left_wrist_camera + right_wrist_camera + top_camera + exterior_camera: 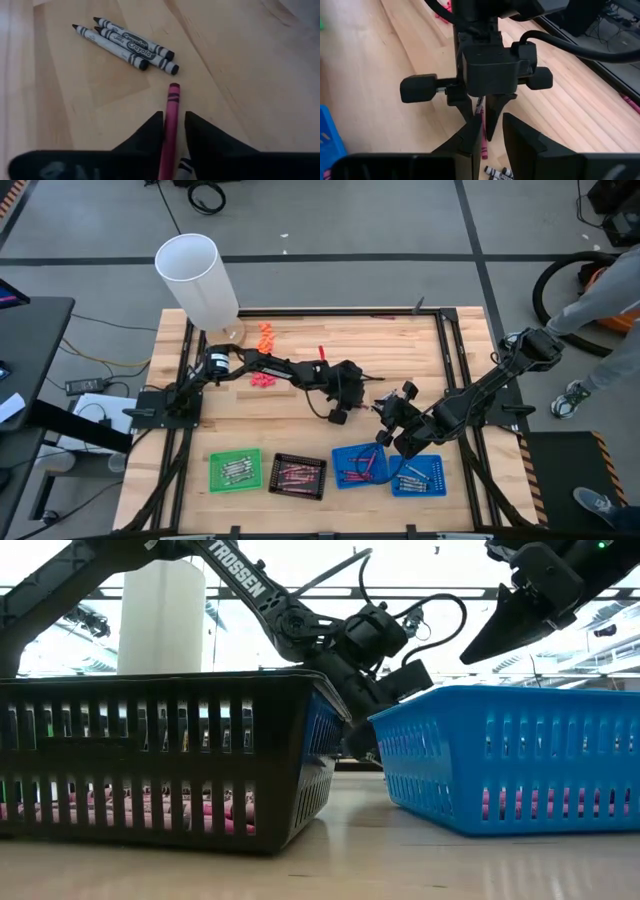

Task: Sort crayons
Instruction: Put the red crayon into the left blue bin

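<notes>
Left gripper (pixel 174 131) at frame centre pinches a magenta crayon (pixel 171 117) lying on the bench (pixel 240 75), apparently to lift it trayward; three grey crayons (pixel 125 42) upper left; right gripper (pixel 385 432) narrowly parted, empty, waiting nearby

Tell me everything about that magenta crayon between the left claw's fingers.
The magenta crayon is a thin stick in a pink paper wrapper with dark bands near its flat end. It lies on the wooden table, running between the left claw fingers, which sit closely on both sides. Three grey crayons lie apart beyond it, not touching.
</notes>
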You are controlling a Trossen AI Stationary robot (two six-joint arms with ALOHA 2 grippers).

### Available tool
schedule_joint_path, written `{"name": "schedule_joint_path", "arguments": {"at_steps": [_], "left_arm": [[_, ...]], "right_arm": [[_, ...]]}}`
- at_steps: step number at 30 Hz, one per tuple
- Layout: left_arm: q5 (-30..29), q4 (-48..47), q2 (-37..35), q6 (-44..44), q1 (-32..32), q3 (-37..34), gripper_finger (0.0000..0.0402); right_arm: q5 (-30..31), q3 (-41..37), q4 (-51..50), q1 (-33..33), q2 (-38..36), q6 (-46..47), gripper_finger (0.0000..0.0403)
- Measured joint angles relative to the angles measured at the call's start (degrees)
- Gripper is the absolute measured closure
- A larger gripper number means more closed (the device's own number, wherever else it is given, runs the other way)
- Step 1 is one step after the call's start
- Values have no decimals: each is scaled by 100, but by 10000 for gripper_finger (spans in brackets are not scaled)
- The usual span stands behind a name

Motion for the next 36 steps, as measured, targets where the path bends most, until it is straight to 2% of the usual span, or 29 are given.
{"name": "schedule_joint_path", "arguments": {"at_steps": [9,29,36], "left_arm": [[17,-1,0,28,2,-7,374],[-190,314,-141,60,23,-28,374],[-417,-89,-400,154,1,-17,374]], "right_arm": [[-35,0,5,0,0,1,317],[-68,0,5,0,0,2,317],[-116,0,-15,0,0,-82,317]]}}
